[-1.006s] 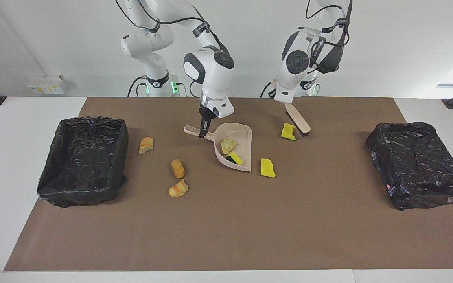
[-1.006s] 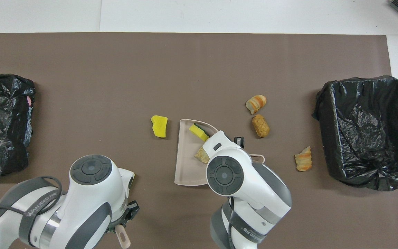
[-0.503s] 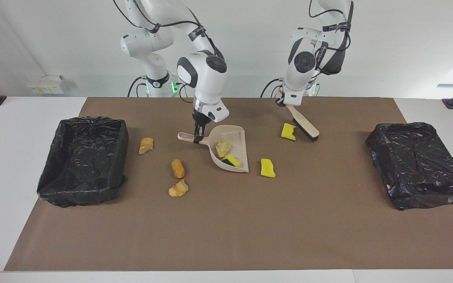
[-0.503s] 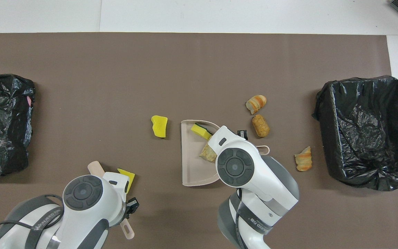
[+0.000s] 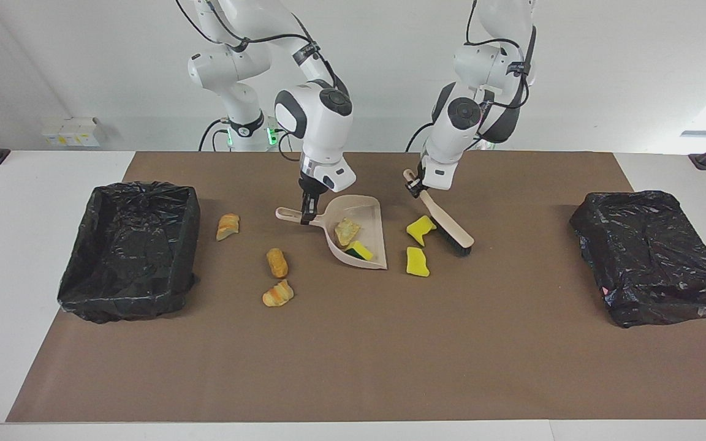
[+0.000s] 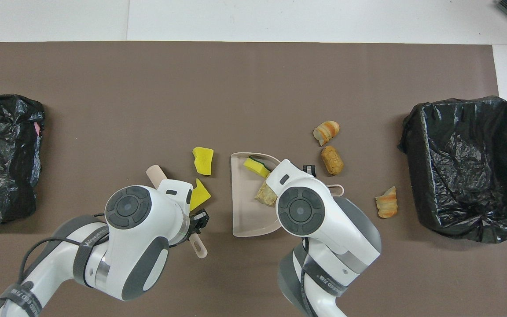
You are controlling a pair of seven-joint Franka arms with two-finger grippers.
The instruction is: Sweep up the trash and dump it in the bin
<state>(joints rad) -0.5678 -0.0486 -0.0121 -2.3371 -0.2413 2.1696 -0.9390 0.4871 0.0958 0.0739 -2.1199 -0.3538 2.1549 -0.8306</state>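
My right gripper is shut on the handle of the beige dustpan, which lies on the brown mat. One tan bread lump and one yellow sponge piece of the trash lie in the pan. My left gripper is shut on the brush, whose bristles rest on the mat against a yellow sponge beside the pan's mouth. Another sponge lies just farther from the robots. Three bread lumps lie between the pan and the open bin.
The open black-lined bin stands at the right arm's end of the table. A second black-bagged bin sits at the left arm's end. The brown mat covers the table's middle.
The left arm has swept the brush and one yellow sponge along the mat toward the dustpan's mouth. The dustpan shifted slightly toward the right arm's end, then held still.
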